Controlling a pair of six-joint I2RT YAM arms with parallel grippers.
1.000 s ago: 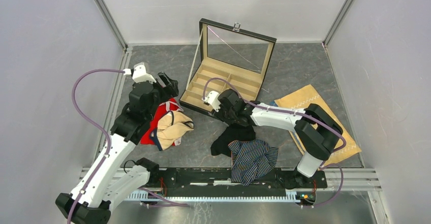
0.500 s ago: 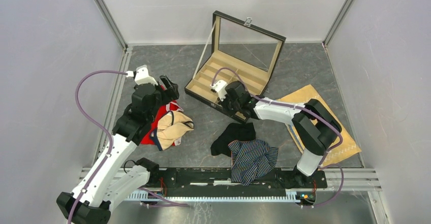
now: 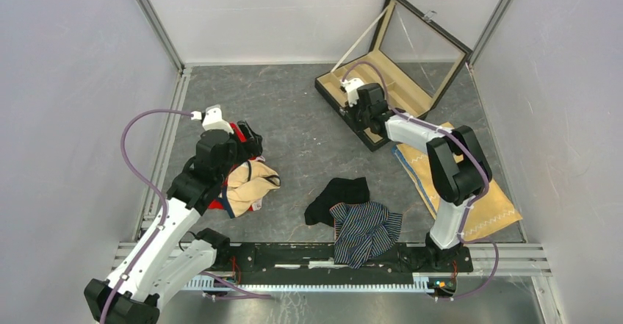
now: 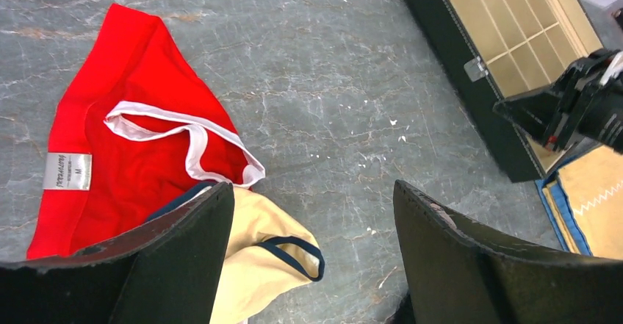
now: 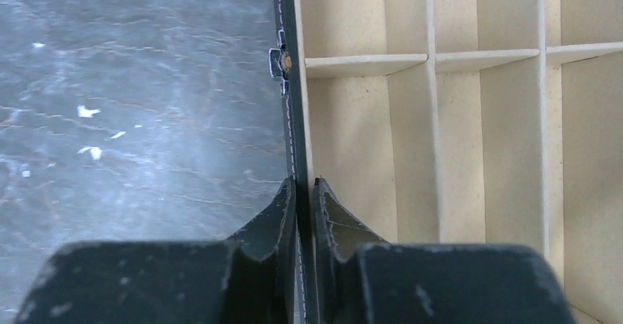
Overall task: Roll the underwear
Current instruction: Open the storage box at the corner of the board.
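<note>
The dark navy striped underwear [image 3: 365, 230] lies crumpled at the near middle, and the plain black underwear [image 3: 338, 198] touches its far-left side. No gripper is near them. My left gripper [image 3: 250, 142] [image 4: 314, 192] hangs open over a red brief [image 4: 125, 155] and a cream brief with navy trim [image 4: 257, 265], holding nothing. My right gripper [image 3: 360, 114] [image 5: 303, 184] is at the far right, shut on the thin black front wall of the open box [image 5: 286, 30].
The black box [image 3: 371, 142] with tan compartments and a raised glass lid stands at the back right corner. A tan cloth with white zigzag stitching [image 3: 477, 206] lies under the right arm. Grey walls close in the table on three sides.
The right gripper closed on the box's front wall and dragged the box from the middle to the back right. The left arm shifted slightly nearer, still open.
</note>
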